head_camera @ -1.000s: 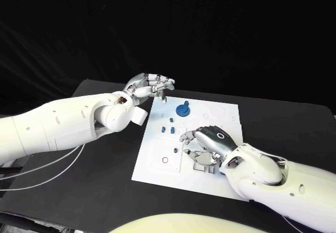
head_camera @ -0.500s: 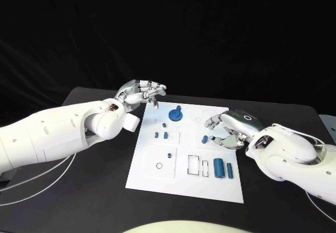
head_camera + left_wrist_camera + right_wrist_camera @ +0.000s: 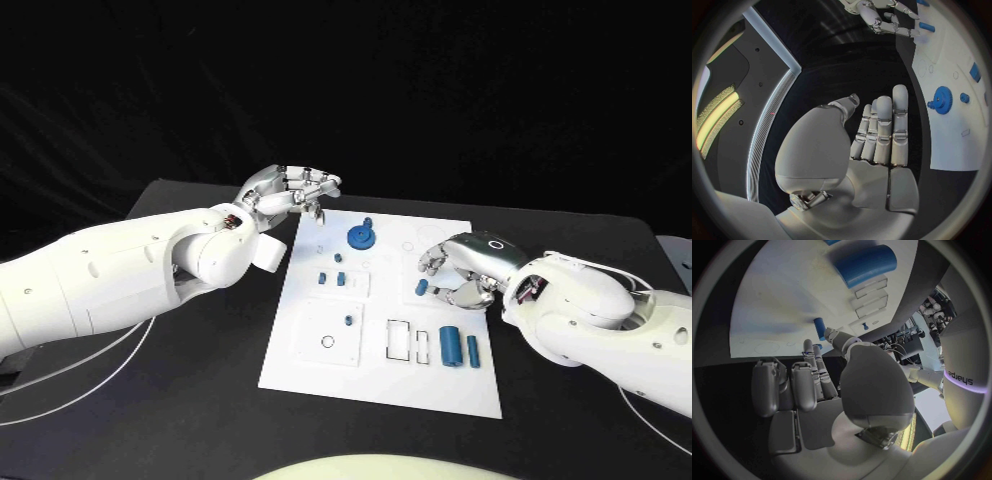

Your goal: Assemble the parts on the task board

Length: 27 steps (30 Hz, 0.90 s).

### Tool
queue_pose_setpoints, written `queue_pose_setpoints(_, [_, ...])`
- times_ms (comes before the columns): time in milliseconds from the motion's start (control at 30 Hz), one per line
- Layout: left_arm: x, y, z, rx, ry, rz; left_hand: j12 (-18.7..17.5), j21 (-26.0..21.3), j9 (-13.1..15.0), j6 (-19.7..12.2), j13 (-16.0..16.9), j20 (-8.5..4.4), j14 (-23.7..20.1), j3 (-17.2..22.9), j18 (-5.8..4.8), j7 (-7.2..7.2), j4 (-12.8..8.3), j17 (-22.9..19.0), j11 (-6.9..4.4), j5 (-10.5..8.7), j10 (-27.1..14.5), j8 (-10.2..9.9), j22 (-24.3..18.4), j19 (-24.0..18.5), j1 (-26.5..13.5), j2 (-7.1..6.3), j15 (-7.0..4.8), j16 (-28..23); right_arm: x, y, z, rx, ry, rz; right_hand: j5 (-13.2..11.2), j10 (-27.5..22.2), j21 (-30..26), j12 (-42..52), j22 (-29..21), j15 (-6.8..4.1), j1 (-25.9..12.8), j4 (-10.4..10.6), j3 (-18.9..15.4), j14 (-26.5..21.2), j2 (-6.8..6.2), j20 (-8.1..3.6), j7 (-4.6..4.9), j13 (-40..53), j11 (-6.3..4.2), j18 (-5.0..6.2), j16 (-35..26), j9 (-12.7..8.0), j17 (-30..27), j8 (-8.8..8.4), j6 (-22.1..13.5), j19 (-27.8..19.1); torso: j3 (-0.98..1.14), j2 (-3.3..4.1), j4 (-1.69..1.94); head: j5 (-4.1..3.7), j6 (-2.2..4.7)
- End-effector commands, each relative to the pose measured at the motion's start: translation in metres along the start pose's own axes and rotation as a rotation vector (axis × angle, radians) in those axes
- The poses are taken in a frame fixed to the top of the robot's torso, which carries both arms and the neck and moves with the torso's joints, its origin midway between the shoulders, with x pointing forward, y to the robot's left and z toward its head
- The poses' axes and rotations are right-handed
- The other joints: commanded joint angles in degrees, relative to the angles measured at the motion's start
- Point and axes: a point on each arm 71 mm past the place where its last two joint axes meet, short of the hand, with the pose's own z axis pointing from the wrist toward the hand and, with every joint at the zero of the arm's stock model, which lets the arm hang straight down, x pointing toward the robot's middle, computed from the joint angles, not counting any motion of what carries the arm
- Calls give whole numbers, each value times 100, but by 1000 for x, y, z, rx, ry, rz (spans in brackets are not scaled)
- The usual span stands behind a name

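The white task board (image 3: pixel 378 372) lies in the middle of the table. A blue gear (image 3: pixel 361 237) stands at its far end, also seen as the gear (image 3: pixel 942 99) in the left wrist view. Small blue pegs (image 3: pixel 333 279) stand left of centre. A blue cylinder (image 3: pixel 451 346) and a thin blue bar (image 3: pixel 473 349) lie near the right edge. My right hand (image 3: pixel 464 270) hovers over the board's right side, fingers loosely curled and holding nothing. Its thumb is close to a small blue peg (image 3: pixel 421 288), the same peg (image 3: pixel 819 328) in the right wrist view. My left hand (image 3: pixel 296 189) is off the far left corner, empty, its fingers (image 3: pixel 882 130) partly curled.
Black table (image 3: pixel 188 400) surrounds the board on all sides. Empty rectangular slots (image 3: pixel 408 340) sit beside the cylinder, and a small ring outline (image 3: pixel 329 341) marks the near left panel. White cables (image 3: pixel 87 375) trail at the left.
The camera has shifted. My right hand has left the near slot area and now hovers by the small peg at mid right, uncovering the cylinder and bar. The left hand has barely moved.
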Motion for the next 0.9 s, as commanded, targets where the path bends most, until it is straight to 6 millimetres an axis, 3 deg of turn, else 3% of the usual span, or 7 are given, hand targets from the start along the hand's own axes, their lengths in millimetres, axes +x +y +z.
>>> queue_pose_setpoints(33, [2, -1, 0, 5, 15, -12, 35, -35, 5, -37, 6, 31, -34, 21, 34, 14, -1, -5, -11, -12, -41, -32, -7, 5, -30, -31, 1, -4, 6, 1, 1, -5, 57, -15, -20, 69, 30, 39, 920, -2, 41, -3, -31, 198, 21, 1, -8, -5, 1, -14, 41, 10, 6, 40, 62, 48, 0, 3, -7, 25, -19])
queue_pose_setpoints(200, [1, -1, 0, 5, 14, -11, 35, -35, 5, -37, 6, 31, -34, 21, 34, 14, -1, -5, -11, -12, -41, -32, -7, 5, -30, -31, 1, -4, 9, 2, 4, -8, 65, -10, -30, 138, 65, 86, 941, -5, 98, 11, 11, 200, 109, -5, -7, -18, -2, -23, 54, 19, 15, 81, 160, 71, -4, -1, -22, 34, -28])
queue_pose_setpoints(500, [2, -1, 0, 6, 17, -12, 35, -35, 5, -37, 6, 31, -34, 21, 34, 14, -1, -5, -11, -12, -41, -32, -7, 5, -30, -31, 1, -4, 16, 4, 10, -10, 79, -4, -119, 391, 251, 191, 1038, -36, 166, 53, 138, 221, 244, -27, -29, -38, -44, -64, 109, 44, 84, 178, 405, 171, 4, -1, -7, 36, -46])
queue_pose_setpoints(900, [2, -1, 0, 4, 17, -13, 55, -43, 11, -36, 13, 33, -39, 27, 36, 12, 0, -6, -12, -12, -48, -23, -11, 7, -35, -25, 1, 1, 17, 8, 13, -7, 50, 8, -156, 473, 315, 216, 1070, -49, 138, 94, 157, 224, 267, -39, -28, -39, -57, -78, 118, 38, 90, 170, 413, 204, 2, 1, -9, 34, -53])
